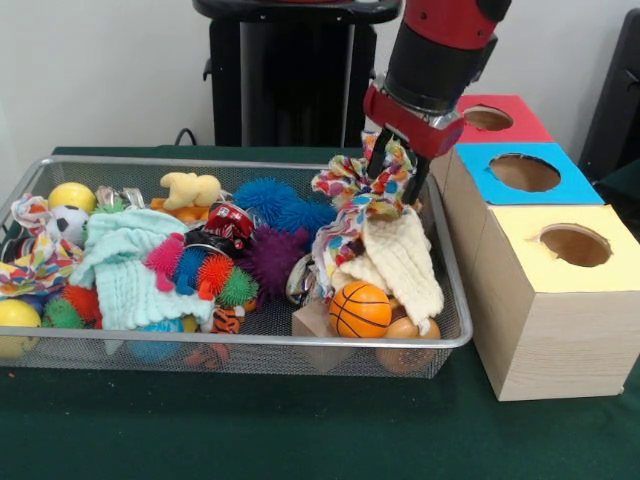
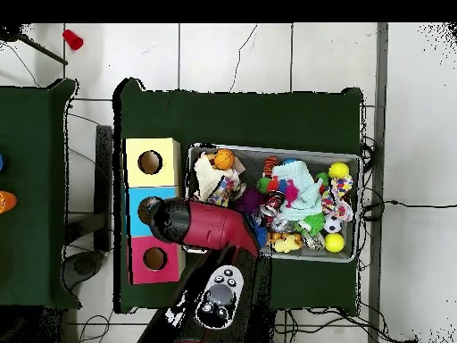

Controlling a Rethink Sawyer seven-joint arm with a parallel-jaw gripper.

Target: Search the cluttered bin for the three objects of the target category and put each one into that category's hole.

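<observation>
No see-through plastic bottles are seen among the clutter in the wire-mesh bin [image 1: 250,345]; search step judged underway. Red-topped box hole [image 1: 487,118] sits at 1 o'clock of bin. Gripper [image 1: 398,172] is clamped on multicoloured frilly cloth [image 1: 360,190], cream knitted cloth [image 1: 400,262] hanging below. Next: cloth set aside.

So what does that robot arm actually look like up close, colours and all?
The arm is a thick round tube, bright red with a black band near its end. A red block sits below that band, and the gripper has slim dark fingers. From overhead, the arm's black base carries a grey round panel.
</observation>
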